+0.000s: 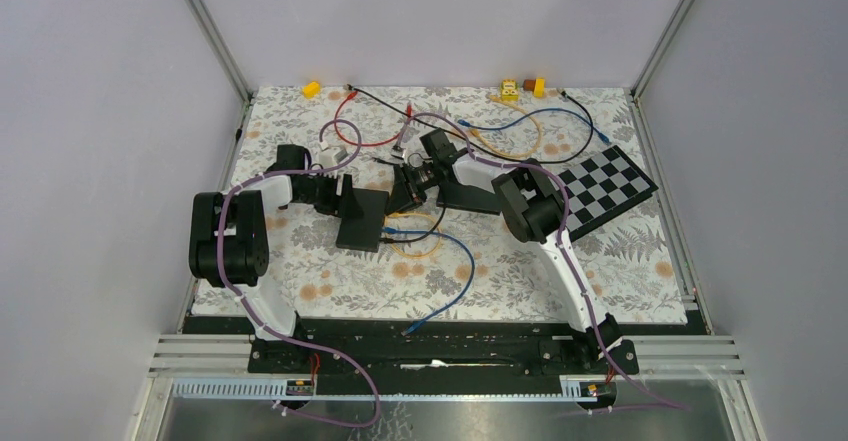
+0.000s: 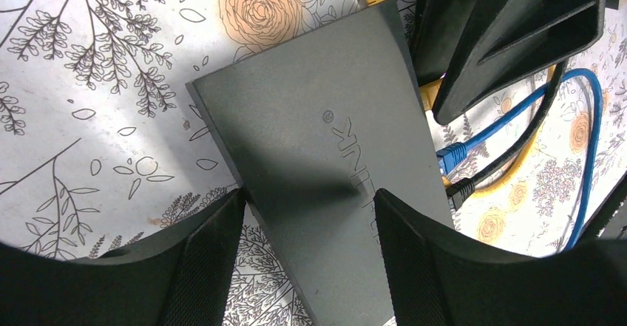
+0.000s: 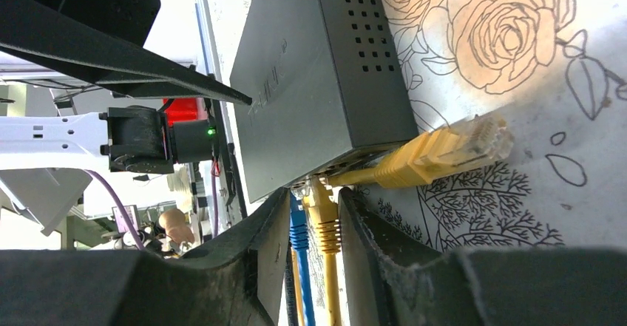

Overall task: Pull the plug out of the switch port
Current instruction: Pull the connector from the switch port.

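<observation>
Currently: switch mid-worktop, under my part-open left gripper. Right gripper pinching yellow plug, seated in port. Risk: skewed pull snaps latch, drags switch.

Switch mid-table; left pincer astride; cables right.

Matt dark switch; glossy yellow plastic plug.

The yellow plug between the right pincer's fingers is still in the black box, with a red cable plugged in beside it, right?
Nearly: the cable beside the yellow plug is blue, not red, as the right wrist view shows. The rest holds.
</observation>
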Action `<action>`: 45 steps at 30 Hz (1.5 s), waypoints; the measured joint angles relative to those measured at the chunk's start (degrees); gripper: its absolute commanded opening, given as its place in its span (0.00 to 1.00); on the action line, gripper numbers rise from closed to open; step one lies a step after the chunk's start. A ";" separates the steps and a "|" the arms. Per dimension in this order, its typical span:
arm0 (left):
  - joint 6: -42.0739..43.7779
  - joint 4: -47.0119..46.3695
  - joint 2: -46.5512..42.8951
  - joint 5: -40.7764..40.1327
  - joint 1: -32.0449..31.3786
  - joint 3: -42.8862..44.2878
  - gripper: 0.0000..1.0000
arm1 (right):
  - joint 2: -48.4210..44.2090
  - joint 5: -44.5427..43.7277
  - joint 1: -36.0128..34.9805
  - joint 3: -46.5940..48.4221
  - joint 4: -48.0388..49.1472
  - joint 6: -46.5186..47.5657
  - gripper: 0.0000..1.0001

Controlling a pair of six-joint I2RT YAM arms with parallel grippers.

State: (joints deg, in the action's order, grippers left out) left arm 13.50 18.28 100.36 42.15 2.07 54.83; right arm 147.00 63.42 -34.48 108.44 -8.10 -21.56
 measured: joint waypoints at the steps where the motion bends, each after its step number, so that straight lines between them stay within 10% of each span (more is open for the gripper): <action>1: 0.00 0.00 0.00 -0.02 -0.09 0.00 0.68 | 0.04 0.04 0.00 0.00 0.07 -0.22 0.39; 25: -0.48 -1.05 -0.57 -1.22 -0.79 -0.68 0.68 | 0.17 -0.79 0.04 -0.22 0.00 0.42 0.21; 31: -0.48 -2.16 -2.16 -2.03 -1.27 -2.12 0.83 | 0.44 -0.74 0.24 -0.02 -0.42 0.02 0.00; 45: 0.96 -6.97 -17.42 -12.35 -7.85 -8.37 0.94 | 1.75 1.38 0.74 1.44 -0.90 -0.24 0.00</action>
State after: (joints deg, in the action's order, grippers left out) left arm 14.46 11.31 82.94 29.80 -5.78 46.46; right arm 148.75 64.79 -33.74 109.89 -8.99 -21.80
